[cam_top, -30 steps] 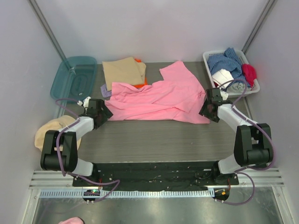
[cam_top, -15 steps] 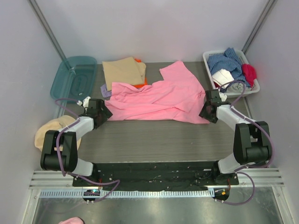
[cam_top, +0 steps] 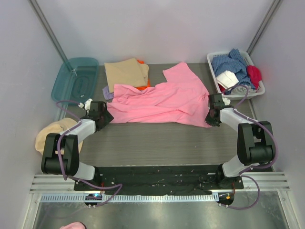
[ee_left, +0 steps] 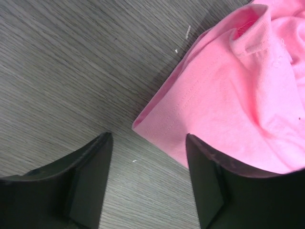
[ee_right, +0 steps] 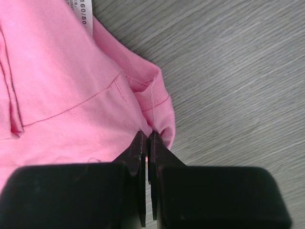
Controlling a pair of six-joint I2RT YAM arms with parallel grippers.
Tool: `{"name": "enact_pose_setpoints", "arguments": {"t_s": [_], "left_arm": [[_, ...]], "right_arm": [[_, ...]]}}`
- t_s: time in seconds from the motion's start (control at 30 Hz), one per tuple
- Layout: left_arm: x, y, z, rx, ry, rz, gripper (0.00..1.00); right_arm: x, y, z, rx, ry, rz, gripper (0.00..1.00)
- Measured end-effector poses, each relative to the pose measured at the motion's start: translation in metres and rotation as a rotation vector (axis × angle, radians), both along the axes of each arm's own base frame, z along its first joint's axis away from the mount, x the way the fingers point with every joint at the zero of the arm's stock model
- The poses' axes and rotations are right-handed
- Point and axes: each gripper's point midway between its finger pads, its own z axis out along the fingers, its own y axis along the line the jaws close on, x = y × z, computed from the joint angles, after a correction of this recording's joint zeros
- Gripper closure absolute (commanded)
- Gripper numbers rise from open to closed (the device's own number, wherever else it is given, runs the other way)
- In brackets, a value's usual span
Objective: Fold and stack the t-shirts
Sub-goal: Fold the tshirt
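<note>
The pink t-shirt (cam_top: 162, 100) lies spread on the surface (cam_top: 162, 143), one edge pinched in the closed right hand (ee_right: 147, 143), while the open left hand (ee_left: 147, 138) straddles the opposite corner, probably so both ends can lift together.

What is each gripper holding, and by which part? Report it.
Right gripper pinches the pink t-shirt by a fold at its edge. Left gripper is open, holding nothing.
</note>
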Motion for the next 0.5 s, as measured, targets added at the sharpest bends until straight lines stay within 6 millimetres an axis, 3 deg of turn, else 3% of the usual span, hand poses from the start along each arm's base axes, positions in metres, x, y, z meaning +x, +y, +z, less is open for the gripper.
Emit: {"name": "enact_pose_setpoints", "arguments": {"t_s": [0.3,0.5], "left_arm": [[0.0000,0.0027,-0.0004,0.012,0.000,0.009,0.46],[0.0005,0.0040,-0.0073,0.019,0.019,0.015,0.66]], "right_arm": [[0.0007,0.0002,-0.0002,0.001,-0.004,0.000,0.99],[0.0009,0.0002,-0.0001,0.001,-0.004,0.000,0.99]]}}
